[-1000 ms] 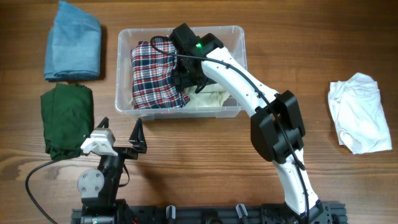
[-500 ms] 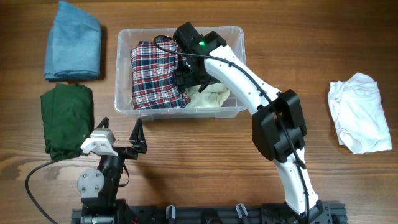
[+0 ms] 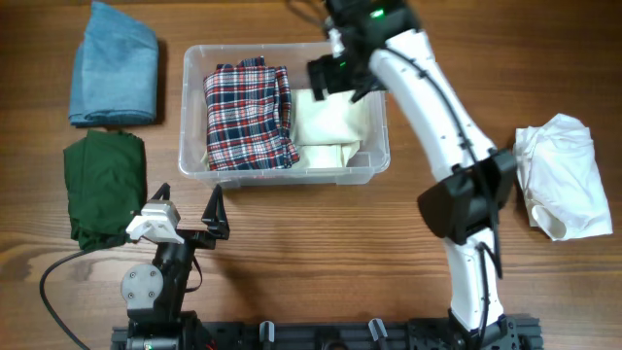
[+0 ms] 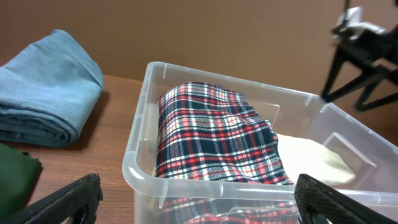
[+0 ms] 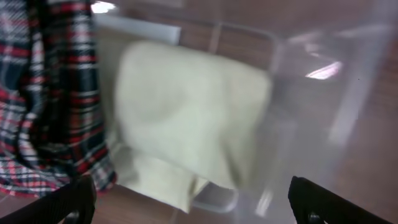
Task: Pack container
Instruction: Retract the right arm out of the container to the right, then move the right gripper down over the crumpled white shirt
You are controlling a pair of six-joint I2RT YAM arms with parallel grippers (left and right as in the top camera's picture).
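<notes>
The clear plastic container (image 3: 189, 156) stands at the table's far middle. A red, white and navy plaid cloth (image 3: 248, 117) fills its left half and a cream cloth (image 3: 330, 126) its right half. My right gripper (image 3: 338, 70) hangs open above the container's far right part, over the cream cloth (image 5: 186, 106), holding nothing; the right wrist view is blurred. My left gripper (image 3: 188, 202) is open and empty near the front edge, facing the container's near rim (image 4: 205, 180) and the plaid cloth (image 4: 211, 137).
A folded blue cloth (image 3: 115, 63) lies far left, with a dark green cloth (image 3: 105, 185) in front of it, close to my left gripper. A crumpled white cloth (image 3: 564, 175) lies at the right. Bare wood separates the container from the white cloth.
My right gripper has risen out of the container and swung towards its far right, leaving the plaid cloth lying inside. The left arm has not moved.
</notes>
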